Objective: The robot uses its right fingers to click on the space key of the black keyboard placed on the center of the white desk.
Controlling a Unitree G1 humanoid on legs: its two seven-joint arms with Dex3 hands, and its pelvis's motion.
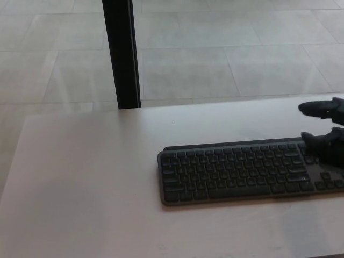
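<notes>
Black keyboard flat on tabletop, right of centre. Right hand above its far right end, fingers apart, empty. Risk: pressing wrong keys, well off the space key.

No legible text, keyboard included.
</notes>
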